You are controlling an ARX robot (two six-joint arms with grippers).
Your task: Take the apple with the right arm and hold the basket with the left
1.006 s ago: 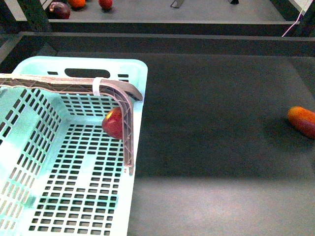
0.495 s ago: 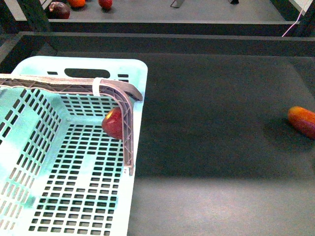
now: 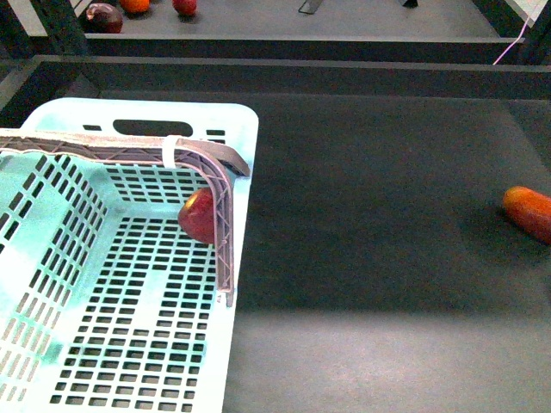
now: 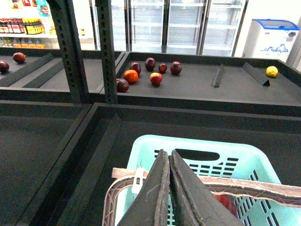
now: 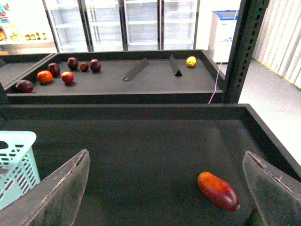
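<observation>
The apple [image 3: 198, 215] sits inside the basket [image 3: 244, 120] beside the clenched left gripper [image 4: 169, 162], well apart from the wide-open right gripper [image 5: 169, 188].

Curved brownish-grey lattice-ribbed basket handle [image 3: 219, 215] with white zip tie [image 3: 170, 152]; dark, seemingly translucent wedge-shaped right jaws.

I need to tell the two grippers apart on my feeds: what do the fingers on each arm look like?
The left gripper has dark grey, wedge-shaped fingers. A curved brownish-grey basket handle with open lattice ribbing carries a white zip tie and a pale, worn edge. The right gripper has broad, dark grey translucent-looking fingers with lighter scuffed edges. No cables or sleeves show.
</observation>
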